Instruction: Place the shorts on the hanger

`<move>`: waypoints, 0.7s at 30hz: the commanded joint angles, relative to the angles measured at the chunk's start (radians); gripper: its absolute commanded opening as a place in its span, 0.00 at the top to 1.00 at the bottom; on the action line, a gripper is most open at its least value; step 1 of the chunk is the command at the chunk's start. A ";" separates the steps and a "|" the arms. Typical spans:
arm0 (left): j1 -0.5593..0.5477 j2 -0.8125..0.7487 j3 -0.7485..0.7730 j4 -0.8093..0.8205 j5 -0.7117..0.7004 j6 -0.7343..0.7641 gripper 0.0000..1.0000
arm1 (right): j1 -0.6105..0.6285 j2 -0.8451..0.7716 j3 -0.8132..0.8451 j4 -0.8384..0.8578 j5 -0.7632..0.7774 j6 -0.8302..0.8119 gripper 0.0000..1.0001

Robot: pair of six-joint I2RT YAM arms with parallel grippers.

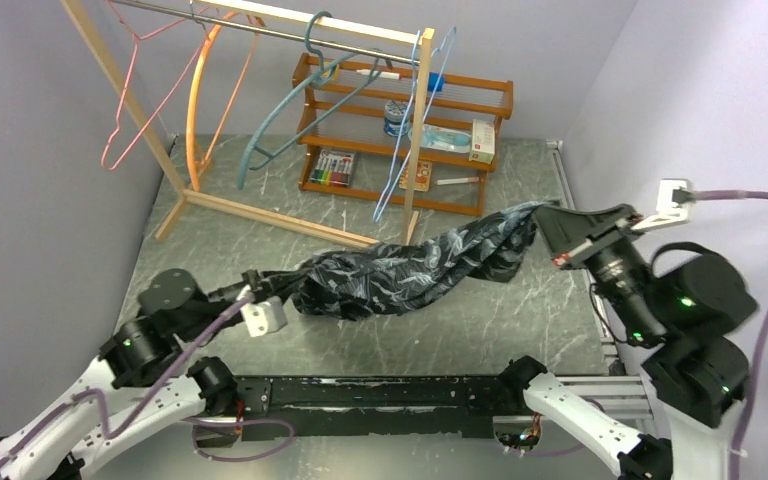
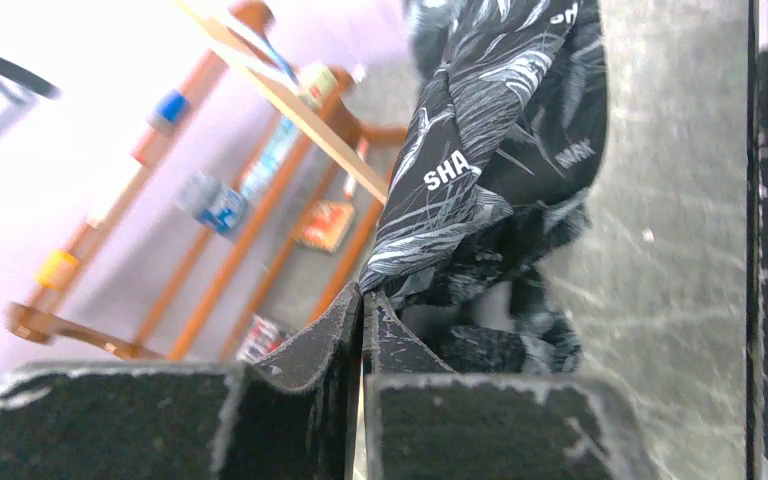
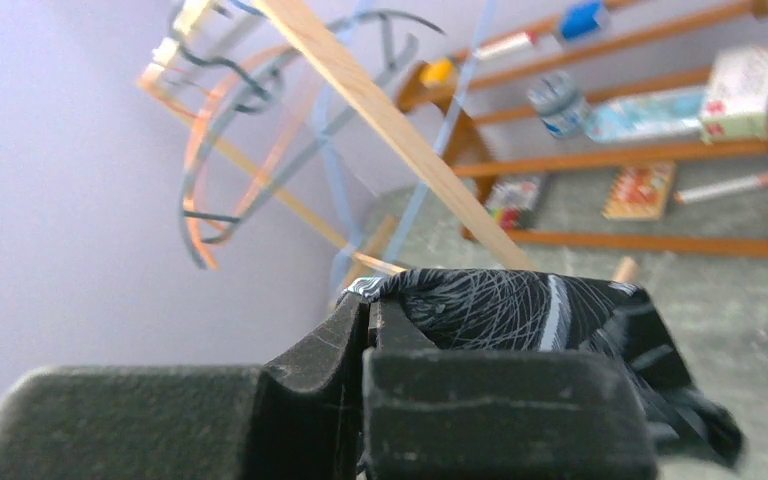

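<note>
The shorts [image 1: 410, 265] are dark with pale streaks and hang stretched between my two grippers, sagging well above the table. My left gripper [image 1: 295, 282] is shut on their left end, also seen in the left wrist view [image 2: 363, 292] with the shorts [image 2: 500, 130] running away from it. My right gripper [image 1: 538, 213] is shut on their right end, held higher; the right wrist view shows the gripper [image 3: 368, 300] pinching a fabric edge of the shorts [image 3: 540, 305]. The light-blue wire hanger [image 1: 397, 150] hangs at the right end of the rack, behind the shorts, and appears in the right wrist view [image 3: 438, 160].
A wooden clothes rack [image 1: 418, 110] stands behind the shorts with a pink wire hanger [image 1: 120, 120], an orange hanger [image 1: 192, 110] and a teal plastic hanger [image 1: 295, 115]. A low wooden shelf [image 1: 460, 100] with small items is against the back wall. Walls close in left and right.
</note>
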 commanded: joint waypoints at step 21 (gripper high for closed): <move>0.002 0.406 -0.041 0.114 -0.223 -0.273 0.56 | -0.119 0.594 -0.259 0.058 -0.023 -0.209 0.54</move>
